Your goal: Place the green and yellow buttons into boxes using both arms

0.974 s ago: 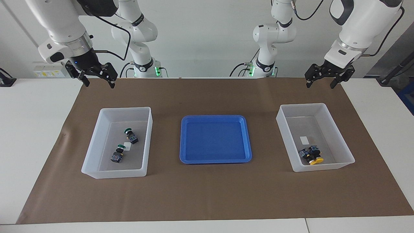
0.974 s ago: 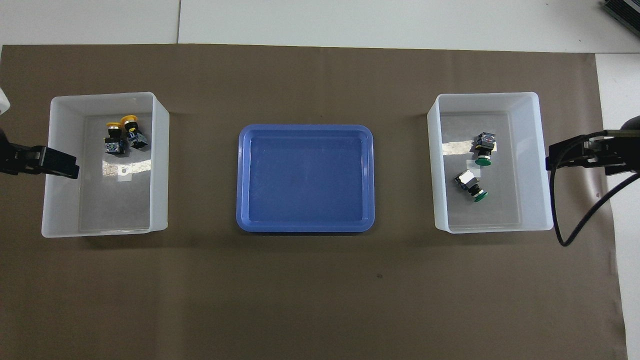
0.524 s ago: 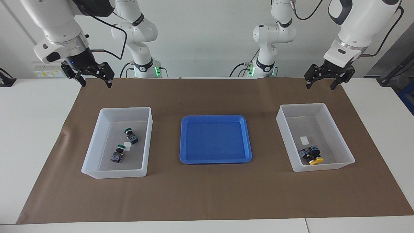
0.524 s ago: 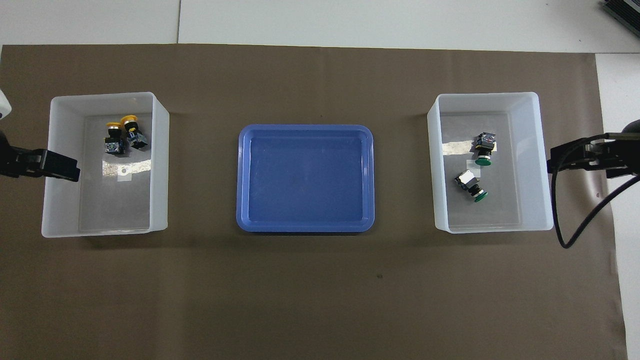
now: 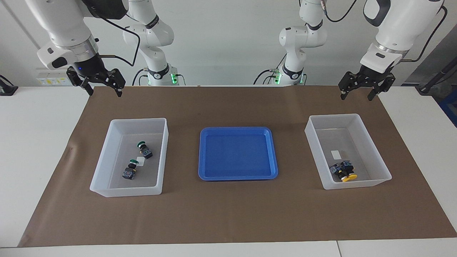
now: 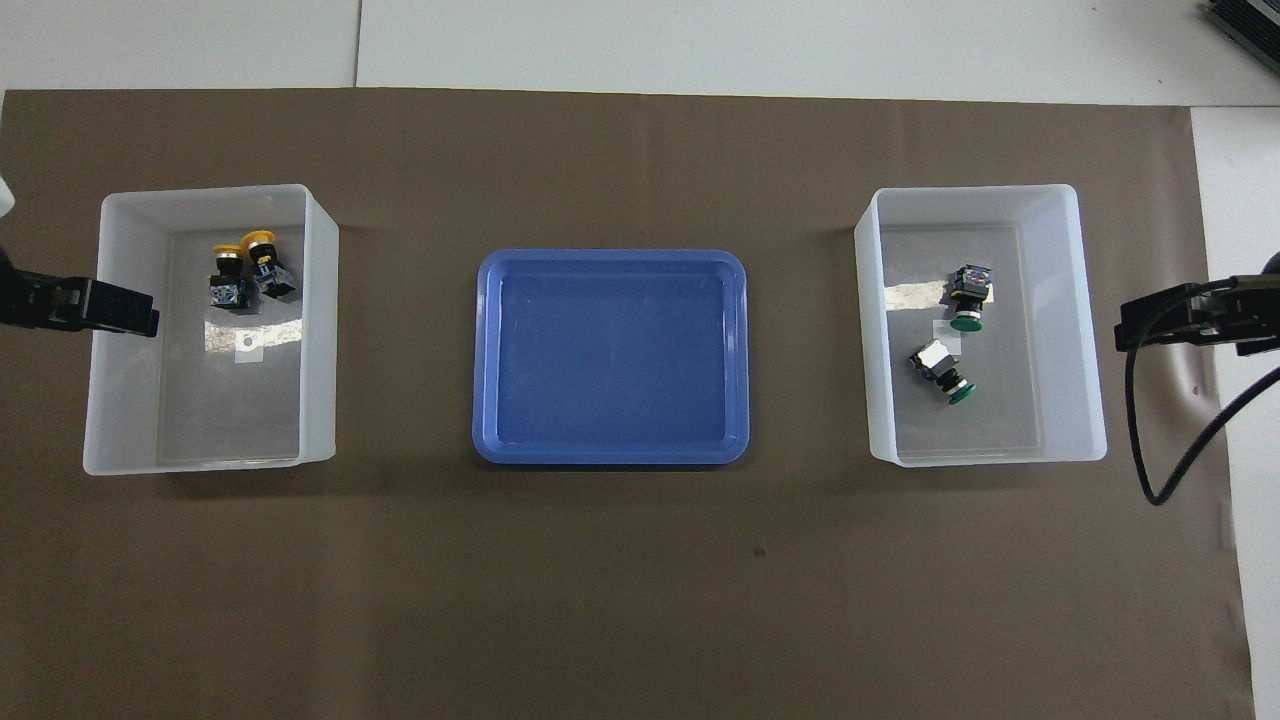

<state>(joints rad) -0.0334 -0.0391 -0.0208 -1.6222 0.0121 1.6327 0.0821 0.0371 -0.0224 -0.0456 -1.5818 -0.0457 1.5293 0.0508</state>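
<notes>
Job looks done. Green buttons lie in the box at 9 o'clock of the blue tray, yellow buttons in the box at 3. Left hand & right hand hang spread, empty, above the counter. Park both w/o bumping boxes.

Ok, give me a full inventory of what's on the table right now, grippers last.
green buttons: two, green caps on dark bodies, lying apart in the box at the right arm's end
yellow buttons: two, yellow caps on dark bodies, side by side in the box at the left arm's end
boxes: two, translucent white, one at each end of the table
tray: one, blue, nothing in it, midway between the boxes
mat: one, brown, under everything
right gripper: black, open, holding nothing, raised over the mat's end nearest the green buttons
left gripper: black, open, holding nothing, raised over the opposite end
</notes>
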